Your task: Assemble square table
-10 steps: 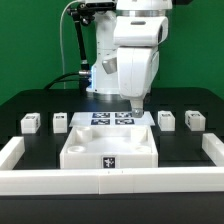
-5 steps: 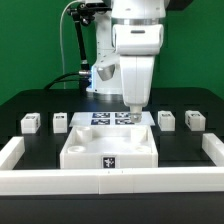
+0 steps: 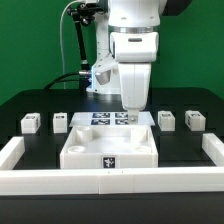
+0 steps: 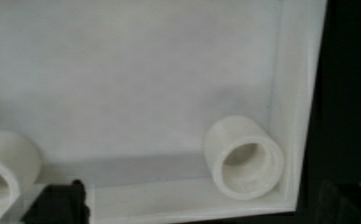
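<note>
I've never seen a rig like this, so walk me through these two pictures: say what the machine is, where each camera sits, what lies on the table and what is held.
The white machine is a robot arm; its gripper, the two-fingered grasping end, hangs open above the square table top and holds nothing. One picture comes from a camera off the arm, facing the scene; the other from a camera on the wrist, looking down into that tray-like top, where two round hollow sockets show. On the black table lie four leg posts, two on the exterior view's left, two on its right. The marker board lies behind the top in that view.
</note>
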`<state>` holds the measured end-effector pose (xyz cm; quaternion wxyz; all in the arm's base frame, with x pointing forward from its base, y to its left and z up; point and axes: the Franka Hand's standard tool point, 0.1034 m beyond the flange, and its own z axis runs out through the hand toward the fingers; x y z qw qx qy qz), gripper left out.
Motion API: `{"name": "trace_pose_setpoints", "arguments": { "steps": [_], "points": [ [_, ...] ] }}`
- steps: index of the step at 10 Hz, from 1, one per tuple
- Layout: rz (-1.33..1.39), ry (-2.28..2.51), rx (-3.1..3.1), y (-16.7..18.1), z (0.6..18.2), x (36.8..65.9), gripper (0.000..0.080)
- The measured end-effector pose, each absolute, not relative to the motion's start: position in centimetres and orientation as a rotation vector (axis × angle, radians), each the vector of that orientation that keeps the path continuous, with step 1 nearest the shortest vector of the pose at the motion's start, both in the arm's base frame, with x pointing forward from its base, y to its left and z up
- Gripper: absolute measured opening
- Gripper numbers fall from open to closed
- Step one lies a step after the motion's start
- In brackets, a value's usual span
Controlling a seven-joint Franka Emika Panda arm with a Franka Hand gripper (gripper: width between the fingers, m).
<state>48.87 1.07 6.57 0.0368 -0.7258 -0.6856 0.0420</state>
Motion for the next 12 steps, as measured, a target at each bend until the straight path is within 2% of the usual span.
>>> {"name": "trace_pose_setpoints", "arguments": {
  "steps": [7,10,12],
  "points": [
    [0.151,-2.074,-2.208,-1.6,3.8,42.2,0.0650],
    [0.141,-2.065,-2.222,-2.0,3.6,43.0,0.0650],
    [0.149,-2.055,-2.217,-1.8,2.8,42.8,0.0650]
  ]
}}
